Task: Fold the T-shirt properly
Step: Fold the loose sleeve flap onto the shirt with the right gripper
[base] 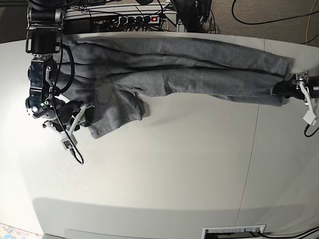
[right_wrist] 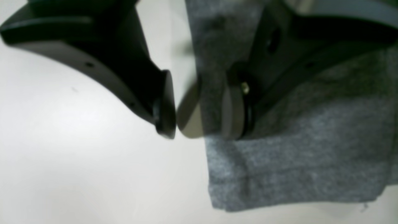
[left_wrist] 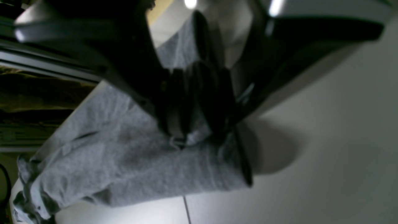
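T-shirt (base: 172,67) lies stretched along the far side of the white table (base: 173,168), bunched lengthwise, one end hanging down toward the near-left in a loose flap. Behind the far edge: a power strip (base: 133,18) with a red lit switch and a tangle of black cables (base: 259,12). A vent grille (base: 234,235) sits at the table's near edge. Nothing lies on the shirt or blocks it apart from the arms themselves. No readable print anywhere.

Left gripper (left_wrist: 192,130) — clamped tight on a gathered wad of grey fabric at the shirt's end, on the base view's right; cloth bulges out below the fingertips.

Right gripper (right_wrist: 199,105) — jaws parted a little, one pad (right_wrist: 231,112) hovering above the fabric edge, the other finger (right_wrist: 164,105) over bare table just beside the hem. Not closed on the cloth.
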### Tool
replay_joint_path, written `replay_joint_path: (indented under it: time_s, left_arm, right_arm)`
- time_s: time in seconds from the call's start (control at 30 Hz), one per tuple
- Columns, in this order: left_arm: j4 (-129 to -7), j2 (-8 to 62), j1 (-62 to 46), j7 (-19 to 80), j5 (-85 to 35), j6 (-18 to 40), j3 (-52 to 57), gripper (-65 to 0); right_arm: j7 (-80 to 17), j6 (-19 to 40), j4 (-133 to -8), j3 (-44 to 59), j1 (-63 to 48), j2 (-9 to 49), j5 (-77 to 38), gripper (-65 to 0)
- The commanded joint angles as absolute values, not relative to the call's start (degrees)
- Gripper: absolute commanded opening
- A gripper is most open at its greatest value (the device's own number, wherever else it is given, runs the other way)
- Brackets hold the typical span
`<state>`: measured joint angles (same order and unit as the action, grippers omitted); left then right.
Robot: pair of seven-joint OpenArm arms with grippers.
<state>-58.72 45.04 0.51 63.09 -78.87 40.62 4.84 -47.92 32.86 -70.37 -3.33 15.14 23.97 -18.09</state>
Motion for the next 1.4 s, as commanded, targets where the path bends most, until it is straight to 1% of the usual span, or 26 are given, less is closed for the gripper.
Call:
replay_joint_path:
  time_s: [0.0, 0.03, 0.2, 0.33, 0.43, 0.6, 0.77, 0.9, 1.03, 1.13, 1.27, 1.37]
  left_arm:
    - [-58.78, 45.76, 0.47, 64.84, -75.81, 40.00, 4.64, -45.0]
    - [-58.78, 45.76, 0.47, 64.84, -75.81, 40.00, 4.64, -45.0]
    - [-58.78, 45.76, 0.47, 64.82, -75.81, 40.00, 4.64, -45.0]
    - [-58.78, 45.76, 0.47, 64.82, -75.81, 40.00, 4.64, -45.0]
    - [-58.78, 45.76, 0.47, 64.84, -75.77, 40.00, 4.64, -45.0]
    - [-58.78, 45.76, 0.47, 64.45, -75.81, 40.00, 4.64, -45.0]
    - [-58.78, 45.76, 0.47, 64.47, -75.77, 40.00, 4.64, -45.0]
    - [-58.78, 45.76, 0.47, 64.47, -75.79, 40.00, 4.64, -45.0]
    - [-58.78, 45.74, 0.45, 64.47, -75.79, 40.00, 4.64, -45.0]
    - [-58.78, 45.74, 0.45, 64.47, -75.79, 40.00, 4.64, -45.0]
    - [-58.78, 45.74, 0.47, 64.45, -75.77, 40.00, 4.64, -45.0]
    - [-58.78, 45.74, 0.47, 64.42, -75.79, 40.00, 4.64, -45.0]
  right_arm:
    - [-47.94, 32.82, -70.48, -3.03, 16.19, 24.91, -17.93, -41.5]
    - [-48.36, 32.82, -70.37, -3.03, 16.10, 24.91, -18.02, -44.6]
    - [-52.58, 32.82, -70.39, -3.01, 16.03, 24.91, -21.08, -64.9]
    - [-54.52, 32.80, -70.57, -3.01, 16.03, 25.10, -25.30, -65.0]
    - [-56.99, 32.82, -72.27, -2.87, 16.01, 25.67, -30.98, -65.0]
    - [-63.75, 32.82, -80.60, -2.76, 15.18, 25.74, -36.21, -65.0]
    - [-67.61, 32.80, -90.41, -2.50, 11.31, 25.74, -37.45, -65.0]
    - [-68.64, 32.84, -97.14, -2.50, 4.69, 25.71, -38.09, -65.0]
    - [-68.84, 32.91, -105.21, -0.82, -4.23, 25.65, -37.67, -65.0]
    - [-68.07, 32.93, -112.42, 3.88, -11.55, 25.21, -37.67, -65.0]
    - [-65.91, 32.95, -121.34, 13.39, -21.15, 25.23, -37.67, -65.0]
    - [-65.67, 32.93, -125.84, 20.08, -26.37, 25.23, -37.74, -65.0]
